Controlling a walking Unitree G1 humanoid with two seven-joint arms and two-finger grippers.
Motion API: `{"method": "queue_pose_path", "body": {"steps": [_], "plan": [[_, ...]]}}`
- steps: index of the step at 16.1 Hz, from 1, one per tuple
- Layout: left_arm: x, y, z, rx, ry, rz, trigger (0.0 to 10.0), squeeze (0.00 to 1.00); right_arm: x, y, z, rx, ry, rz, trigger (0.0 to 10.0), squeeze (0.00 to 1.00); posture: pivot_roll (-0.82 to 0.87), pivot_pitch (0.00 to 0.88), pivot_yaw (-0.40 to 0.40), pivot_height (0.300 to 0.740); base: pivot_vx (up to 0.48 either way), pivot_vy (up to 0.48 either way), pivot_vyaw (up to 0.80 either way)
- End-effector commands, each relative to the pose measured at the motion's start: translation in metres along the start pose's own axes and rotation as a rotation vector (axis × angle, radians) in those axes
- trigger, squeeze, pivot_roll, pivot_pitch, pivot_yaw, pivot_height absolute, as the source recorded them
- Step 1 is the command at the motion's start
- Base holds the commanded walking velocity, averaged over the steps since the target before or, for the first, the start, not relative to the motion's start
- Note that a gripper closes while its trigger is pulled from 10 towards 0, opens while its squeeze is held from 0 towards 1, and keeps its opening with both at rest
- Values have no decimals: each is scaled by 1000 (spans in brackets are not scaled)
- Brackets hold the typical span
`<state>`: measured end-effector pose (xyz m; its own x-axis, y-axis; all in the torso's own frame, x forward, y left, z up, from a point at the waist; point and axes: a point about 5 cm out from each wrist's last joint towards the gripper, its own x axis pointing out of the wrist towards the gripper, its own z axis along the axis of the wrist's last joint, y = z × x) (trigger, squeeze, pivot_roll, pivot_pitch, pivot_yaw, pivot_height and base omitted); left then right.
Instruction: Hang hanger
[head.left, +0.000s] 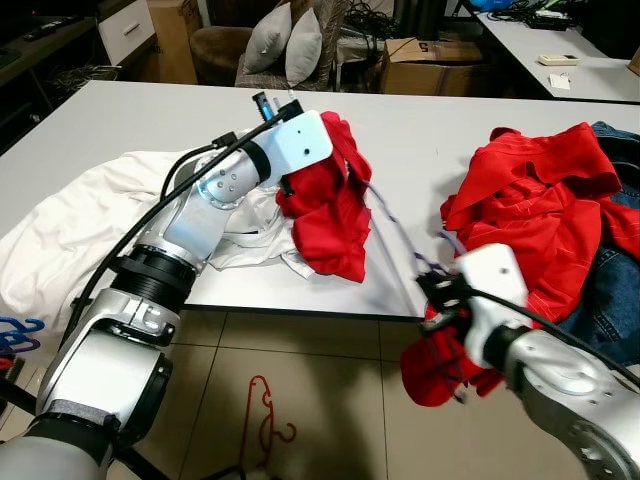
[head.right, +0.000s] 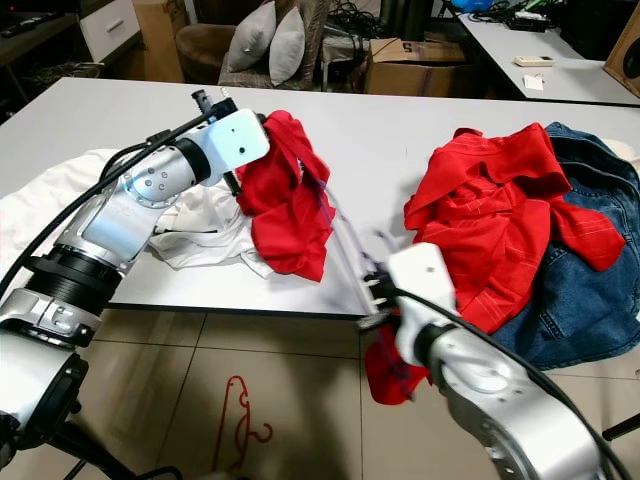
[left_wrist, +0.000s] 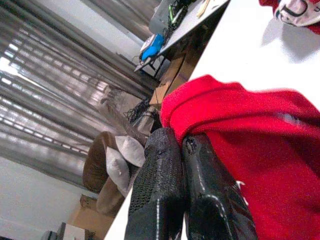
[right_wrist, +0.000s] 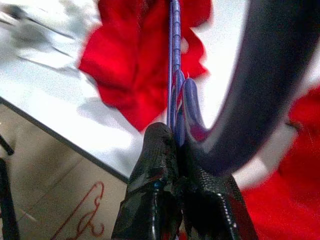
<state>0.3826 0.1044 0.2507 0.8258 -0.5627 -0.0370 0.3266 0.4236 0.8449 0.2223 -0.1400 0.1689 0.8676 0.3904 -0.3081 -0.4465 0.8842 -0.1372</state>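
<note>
Red shirt (head.left: 330, 205) hangs off the left gripper (left_wrist: 182, 165), jaws clamped together on its upper edge, lifted just above the white desk (head.left: 420, 140). Purple hanger (right_wrist: 175, 75) runs from in front of that shirt across to the right gripper (right_wrist: 177, 150), jaws shut on the hanger's hook end near the desk's front edge. Hanger is thin and blurred in the head views, w/ red cloth bunched below the right wrist. White cloth (head.left: 70, 230) lies spread under the left arm. 2nd red garment (head.left: 540, 210) is heaped over jeans (head.left: 610, 290) at the desk's right. Red hanger (head.left: 265, 415) lies on the tile floor.
</note>
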Motion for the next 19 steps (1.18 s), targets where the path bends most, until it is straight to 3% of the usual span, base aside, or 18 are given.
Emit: {"method": "queue_pose_path", "body": {"steps": [1, 3, 5, 6, 8, 11, 12, 14, 15, 16, 17, 19], "plan": [[1, 4, 6, 25, -12, 11, 0, 0, -2, 4, 11, -46, -67, 12, 10000, 0, -98, 0, 0, 740, 0, 0, 0], [3, 6, 10, 21, -27, 22, 0, 0, 0, 6, 19, -131, -116, 1, 10000, 0, -97, 0, 13, 740, 0, 0, 0], [3, 8, 11, 22, -30, 23, 0, 0, 2, 6, 17, -138, -106, -24, 10000, 0, -91, 0, 18, 740, 0, 0, 0], [4, 8, 12, 25, -30, 24, 0, 0, 2, 6, 14, -129, -89, -31, 10000, 0, -91, 0, 18, 740, 0, 0, 0], [3, 13, 16, 30, -42, 33, 0, 0, 6, 7, -2, -15, -10, -49, 10000, 0, -80, 0, 24, 740, 0, 0, 0], [2, 15, 18, 37, -51, 32, 0, 0, 10, 7, 0, -5, -30, -65, 10000, 0, -76, 0, 25, 740, 0, 0, 0], [2, 15, 17, 41, -49, 30, 0, 0, 10, 6, 2, -36, -42, -66, 10000, 0, -69, 0, 23, 740, 0, 0, 0], [1, 15, 15, 51, -40, 18, 0, 0, 8, 6, 30, -19, -232, -71, 10000, 0, -68, 0, 28, 740, 0, 0, 0], [1, 15, 14, 52, -40, 17, 0, 0, 9, 9, 32, -51, -236, -25, 10000, 0, -68, 0, 30, 740, 0, 0, 0], [1, 15, 15, 52, -42, 17, 0, 0, 10, 11, 32, -131, -230, -11, 10000, 0, -68, 0, 30, 740, 0, 0, 0], [2, 15, 16, 54, -45, 17, 0, 0, 12, 12, 31, -125, -226, -21, 10000, 0, -66, 0, 31, 740, 0, 0, 0], [1, 19, 20, 51, -63, 23, 0, 0, 18, 14, 13, -140, -116, -15, 10000, 0, -64, 0, 35, 740, 0, 0, 0]]}}
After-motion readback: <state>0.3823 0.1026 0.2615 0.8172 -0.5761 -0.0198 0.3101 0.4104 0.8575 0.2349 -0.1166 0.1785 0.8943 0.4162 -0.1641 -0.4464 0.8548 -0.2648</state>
